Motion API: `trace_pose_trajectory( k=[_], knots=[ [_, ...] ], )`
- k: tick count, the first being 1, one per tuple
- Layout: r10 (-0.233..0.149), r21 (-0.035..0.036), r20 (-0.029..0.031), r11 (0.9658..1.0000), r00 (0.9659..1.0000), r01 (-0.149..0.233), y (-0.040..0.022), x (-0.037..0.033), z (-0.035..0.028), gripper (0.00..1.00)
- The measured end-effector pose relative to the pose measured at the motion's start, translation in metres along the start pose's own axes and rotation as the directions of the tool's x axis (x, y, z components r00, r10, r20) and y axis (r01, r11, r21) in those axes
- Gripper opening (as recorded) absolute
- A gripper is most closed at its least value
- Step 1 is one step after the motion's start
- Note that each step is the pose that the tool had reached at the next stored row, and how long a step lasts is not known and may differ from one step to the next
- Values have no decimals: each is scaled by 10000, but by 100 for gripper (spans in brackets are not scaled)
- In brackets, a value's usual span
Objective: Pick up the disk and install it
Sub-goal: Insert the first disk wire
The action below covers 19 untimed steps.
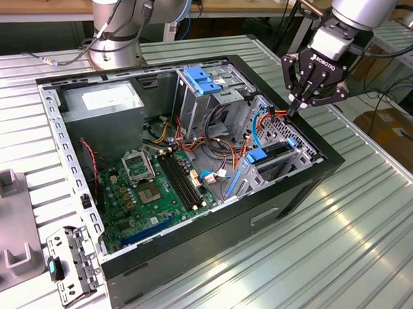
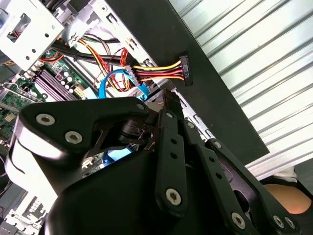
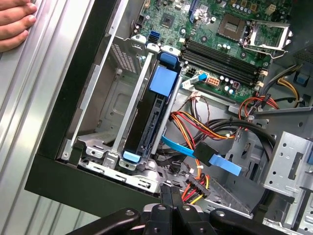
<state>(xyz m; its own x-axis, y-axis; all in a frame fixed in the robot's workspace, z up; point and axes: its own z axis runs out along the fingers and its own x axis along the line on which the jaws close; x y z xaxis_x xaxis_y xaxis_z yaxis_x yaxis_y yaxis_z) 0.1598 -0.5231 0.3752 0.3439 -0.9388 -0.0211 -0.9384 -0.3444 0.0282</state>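
Exterior view: flat dark disk, blue plastic-edged, inside grey metal bay.

Lighting's fine on my end. The exterior view is bright and even from overhead, with white glare streaks on the ribbed table at the frame's lower right. The case interior is plainly visible, with only minor shading near the walls. In the second wrist view the table blows out white, and the gripper is a black, soft-focus mass.

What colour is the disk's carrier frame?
Bright blue; the disk shows best in the first wrist view.
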Motion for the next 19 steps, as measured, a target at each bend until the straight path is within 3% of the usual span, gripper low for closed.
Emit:
trace_pose_trajectory(
  k=[10,13,16,19],
  knots=[
    [-40,0,-1,10000,10000,40,-1,-2,0,11],
    [-501,-11,-13,9987,9987,501,-1,-2,1,11],
    [-1133,-25,-30,9936,9936,1133,-1,-2,0,11],
    [-1227,-28,-33,9924,9924,1227,-1,-2,0,11]
  ],
)
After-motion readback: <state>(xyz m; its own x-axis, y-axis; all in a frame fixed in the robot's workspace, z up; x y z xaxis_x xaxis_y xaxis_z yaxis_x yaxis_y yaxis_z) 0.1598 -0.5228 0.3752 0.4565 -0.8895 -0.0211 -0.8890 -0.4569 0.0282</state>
